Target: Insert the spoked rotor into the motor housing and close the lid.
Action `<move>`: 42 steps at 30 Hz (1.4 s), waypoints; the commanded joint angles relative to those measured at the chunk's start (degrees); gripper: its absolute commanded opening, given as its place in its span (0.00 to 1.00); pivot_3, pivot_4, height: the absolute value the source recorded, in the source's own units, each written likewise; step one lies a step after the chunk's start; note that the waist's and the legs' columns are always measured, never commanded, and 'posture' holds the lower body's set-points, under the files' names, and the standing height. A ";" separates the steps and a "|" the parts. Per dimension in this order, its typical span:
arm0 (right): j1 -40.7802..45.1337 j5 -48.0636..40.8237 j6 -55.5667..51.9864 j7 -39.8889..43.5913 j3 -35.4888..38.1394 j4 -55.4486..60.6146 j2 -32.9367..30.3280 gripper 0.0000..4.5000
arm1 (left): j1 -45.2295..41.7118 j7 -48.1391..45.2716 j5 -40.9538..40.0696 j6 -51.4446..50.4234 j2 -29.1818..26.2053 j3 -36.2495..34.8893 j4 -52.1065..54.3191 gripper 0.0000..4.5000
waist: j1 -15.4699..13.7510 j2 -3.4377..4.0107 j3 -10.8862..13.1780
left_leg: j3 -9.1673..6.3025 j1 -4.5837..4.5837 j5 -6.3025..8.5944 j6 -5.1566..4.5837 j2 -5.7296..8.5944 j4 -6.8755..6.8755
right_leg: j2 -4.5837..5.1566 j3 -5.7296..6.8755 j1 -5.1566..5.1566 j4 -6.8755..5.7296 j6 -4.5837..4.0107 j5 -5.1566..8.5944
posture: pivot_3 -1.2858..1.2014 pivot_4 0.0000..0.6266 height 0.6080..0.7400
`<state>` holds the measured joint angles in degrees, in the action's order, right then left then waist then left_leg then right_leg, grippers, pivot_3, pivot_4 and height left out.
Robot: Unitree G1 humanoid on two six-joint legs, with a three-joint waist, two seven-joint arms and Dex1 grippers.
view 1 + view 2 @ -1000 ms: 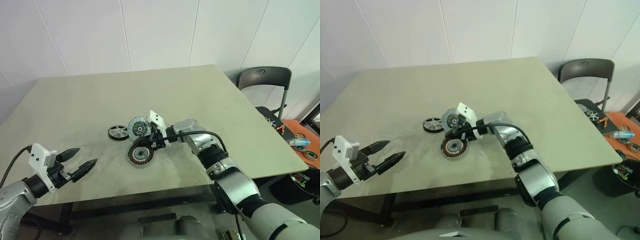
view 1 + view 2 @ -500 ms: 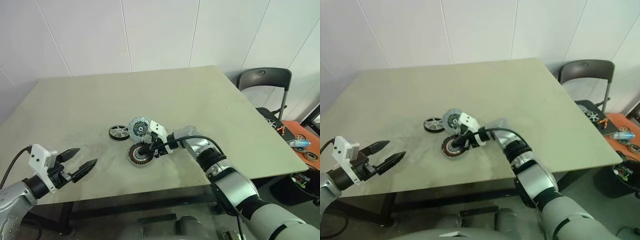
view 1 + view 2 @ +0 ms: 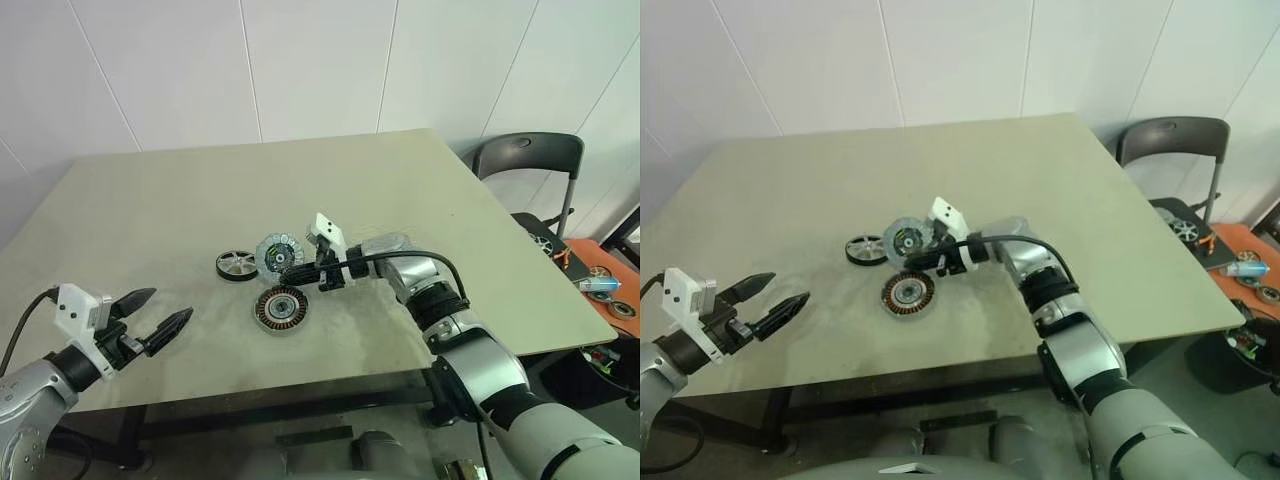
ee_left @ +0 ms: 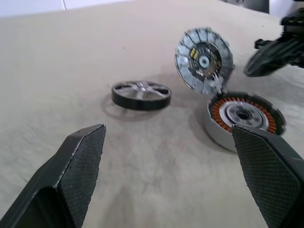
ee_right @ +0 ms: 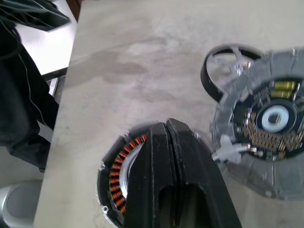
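White wall panels back a grey-green table [image 3: 480,230]. Near its middle, toward the front edge, lies the motor housing [image 3: 281,307], lid [image 3: 277,252] propped open behind it, spoked rotor [image 3: 236,265] just beside the lid. The right gripper [image 3: 291,275], clenched empty, hovers over the housing; the left gripper [image 3: 160,315] is spread wide near the front-left corner. That rotor looks rigid, light, probably slick; pinch its black rim.

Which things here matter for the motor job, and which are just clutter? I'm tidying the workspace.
For the job:
- spoked rotor, lying on the table
- motor housing, open
- lid, tilted up at the housing's edge

Just lying about:
- chair beside the table
- small parts on the orange surface at the right
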<state>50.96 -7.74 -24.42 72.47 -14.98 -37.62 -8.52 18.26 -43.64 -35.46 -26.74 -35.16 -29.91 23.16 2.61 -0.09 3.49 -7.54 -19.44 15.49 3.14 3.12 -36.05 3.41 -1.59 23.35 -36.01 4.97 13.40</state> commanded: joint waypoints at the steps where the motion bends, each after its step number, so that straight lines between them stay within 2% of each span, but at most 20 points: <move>1: 0.16 -0.95 -1.09 1.06 -0.32 2.78 -0.01 0.01 | -0.65 0.16 0.32 1.33 -0.39 -0.09 0.37 1.00 | 0.00 0.00 0.00 | 0.00 0.00 0.00 0.00 0.00 0.00 | 0.00 0.00 0.00 0.00 0.00 0.00 | 0.52 0.00 1.00; 6: -2.13 1.42 0.89 -0.04 -3.31 0.67 1.43 0.01 | -0.69 0.33 0.53 1.40 -0.37 0.62 0.65 1.00 | -0.01 -0.01 0.00 | 0.00 -0.01 0.00 0.00 0.00 0.01 | 0.00 0.00 0.01 0.01 0.00 0.00 | 0.52 0.00 1.00; 12: -2.54 7.80 6.06 -5.73 -7.10 -8.52 2.83 0.01 | -0.74 0.49 0.61 1.43 -0.46 0.90 0.80 1.00 | 0.01 0.00 -0.01 | 0.01 0.00 0.00 0.00 0.01 0.01 | -0.01 0.00 0.01 -0.01 -0.01 0.00 | 0.52 0.00 1.00; 15: -1.65 7.01 5.21 -6.58 -5.63 -9.67 3.38 0.01 | -0.70 0.65 0.58 1.35 -0.45 0.76 0.91 1.00 | 0.05 -0.01 -0.02 | -0.01 0.07 0.00 0.00 0.00 0.00 | -0.01 0.00 -0.06 -0.01 -0.01 0.00 | 0.52 0.00 1.00; 24: 1.40 0.53 -0.04 -3.62 0.99 -2.46 1.58 0.01 | -0.89 1.01 0.68 1.65 -0.28 0.59 0.50 1.00 | -0.02 0.02 0.02 | -0.03 -0.02 0.00 0.00 0.02 -0.03 | 0.02 0.01 0.00 0.01 -0.01 0.00 | 0.52 0.00 1.00; 37: 0.00 -0.73 -0.77 3.74 -0.44 8.79 -4.79 0.01 | -2.39 7.51 1.38 0.58 1.85 0.28 -0.22 1.00 | -0.09 0.01 0.02 | -0.01 -0.04 0.00 0.00 0.01 0.03 | 0.03 0.03 0.00 0.06 0.01 0.01 | 0.52 0.00 1.00; 40: -0.79 -1.01 -0.19 5.63 -0.69 11.97 -7.01 0.13 | -2.42 9.43 1.02 -0.33 2.42 0.49 -0.43 1.00 | -0.16 0.01 0.02 | -0.02 -0.04 0.00 0.00 0.01 0.02 | 0.03 0.03 -0.01 0.06 0.02 0.01 | 0.52 0.00 1.00; 42: -1.27 -1.56 -0.76 7.24 -0.81 14.25 -8.68 0.28 | -2.67 10.47 0.57 -0.87 3.16 0.67 -1.24 1.00 | -0.14 0.01 0.02 | -0.02 -0.04 0.00 0.00 0.02 0.02 | 0.05 0.04 -0.02 0.09 0.02 0.02 | 0.52 0.00 1.00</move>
<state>49.13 -7.90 -25.41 78.19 -15.91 -26.83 -16.27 16.31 -34.21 -34.41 -27.39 -32.15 -28.32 22.12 2.47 -0.08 3.52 -7.55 -19.48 15.49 3.14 3.14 -36.03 3.47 -1.55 23.32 -35.90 4.99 13.42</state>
